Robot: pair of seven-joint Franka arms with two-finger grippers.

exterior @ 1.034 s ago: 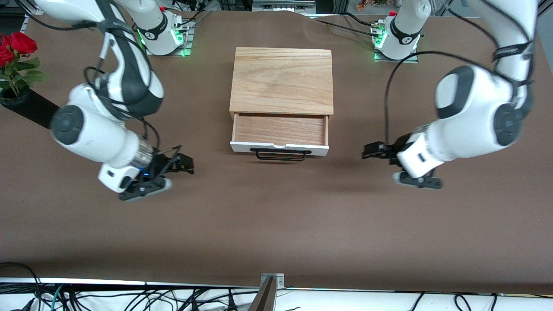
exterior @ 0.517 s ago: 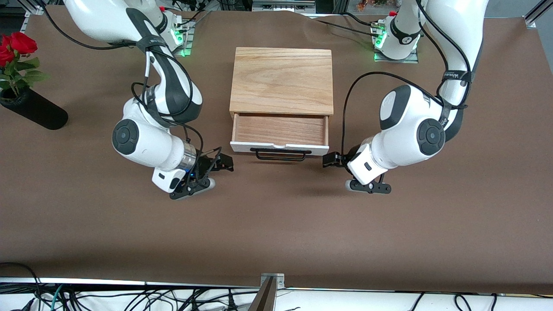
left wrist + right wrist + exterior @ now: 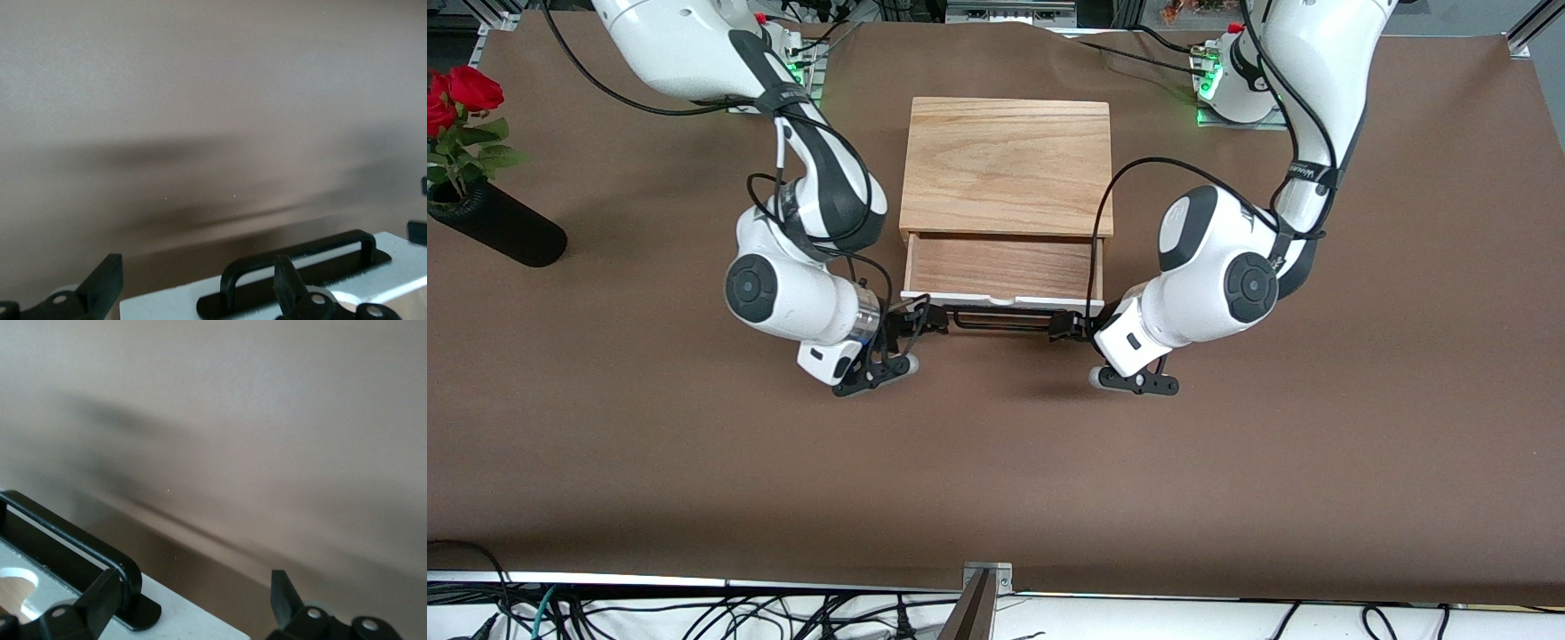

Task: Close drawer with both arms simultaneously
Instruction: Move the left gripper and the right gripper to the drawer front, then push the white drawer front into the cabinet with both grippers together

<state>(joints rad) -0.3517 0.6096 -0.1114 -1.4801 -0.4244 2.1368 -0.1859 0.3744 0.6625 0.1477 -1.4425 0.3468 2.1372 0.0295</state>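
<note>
drawer point(image 3: 1005, 267) half out, desk centre | left tool point(image 3: 1069, 325) wide at panel's 3 o'clock end | right tool point(image 3: 925, 322) wide at 9 o'clock end | stiff, light slider; push panel point(image 3: 280, 297) evenly, else jams

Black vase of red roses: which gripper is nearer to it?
Right. The right gripper sits at the end of the drawer handle toward the vase; the left gripper at its farther end.

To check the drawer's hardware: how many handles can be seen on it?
1. A black bar handle on the white front panel of the open drawer, between the right gripper and the left gripper.
</note>
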